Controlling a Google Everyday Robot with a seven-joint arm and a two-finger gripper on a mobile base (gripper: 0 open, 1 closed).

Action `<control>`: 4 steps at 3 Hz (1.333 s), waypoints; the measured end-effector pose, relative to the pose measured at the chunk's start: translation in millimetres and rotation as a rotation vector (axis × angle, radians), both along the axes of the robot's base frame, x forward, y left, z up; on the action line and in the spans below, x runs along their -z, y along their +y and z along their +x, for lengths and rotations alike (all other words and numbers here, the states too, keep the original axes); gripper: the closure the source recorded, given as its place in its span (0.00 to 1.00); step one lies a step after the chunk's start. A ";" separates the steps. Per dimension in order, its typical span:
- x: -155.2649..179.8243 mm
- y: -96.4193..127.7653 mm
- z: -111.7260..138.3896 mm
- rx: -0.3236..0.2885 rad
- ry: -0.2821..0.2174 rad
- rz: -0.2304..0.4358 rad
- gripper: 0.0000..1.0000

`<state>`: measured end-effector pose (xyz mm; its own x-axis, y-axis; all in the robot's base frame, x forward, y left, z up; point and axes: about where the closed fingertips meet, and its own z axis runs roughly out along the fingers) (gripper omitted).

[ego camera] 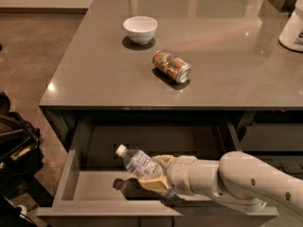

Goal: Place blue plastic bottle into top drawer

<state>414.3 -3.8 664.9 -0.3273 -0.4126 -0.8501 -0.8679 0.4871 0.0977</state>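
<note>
The blue plastic bottle (137, 162) is clear with a pale label and a white cap pointing up-left. My gripper (155, 174) is opening around the bottle's lower end with the bottle still tilted, low inside the open top drawer (68, 178), just above the drawer's flat grey bottom. My white arm reaches in from the right, over the drawer's front edge. The bottle's shadow lies on the drawer floor right under it.
On the grey counter (94, 74) above lie a brown-gold can (172, 66) on its side and a white bowl (140, 29). A white container (292, 27) stands at the far right edge. Dark gear (14, 145) sits on the floor at the left.
</note>
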 end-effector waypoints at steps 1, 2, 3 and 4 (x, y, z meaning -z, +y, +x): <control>0.0 0.0 0.0 0.000 0.000 0.000 0.36; 0.0 0.0 0.0 0.000 0.000 0.000 0.12; 0.0 0.1 0.0 0.000 0.000 0.000 0.00; 0.0 0.1 0.0 0.000 0.000 0.000 0.00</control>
